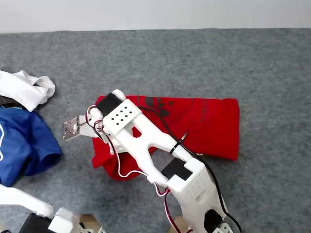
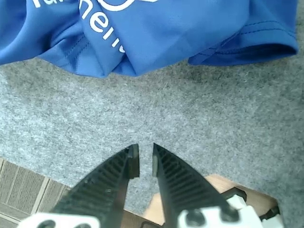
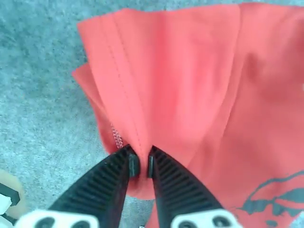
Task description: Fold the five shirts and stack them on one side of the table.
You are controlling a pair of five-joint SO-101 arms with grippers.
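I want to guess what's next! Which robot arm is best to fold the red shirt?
Right, most likely. The right gripper is shut on a fold of the red shirt. The left gripper holds nothing, over grey carpet beside the blue shirt.

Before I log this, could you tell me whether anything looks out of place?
The red shirt is bunched and uneven at the end where the right gripper pinches a fold. The blue shirt and white shirt lie crumpled and unfolded.
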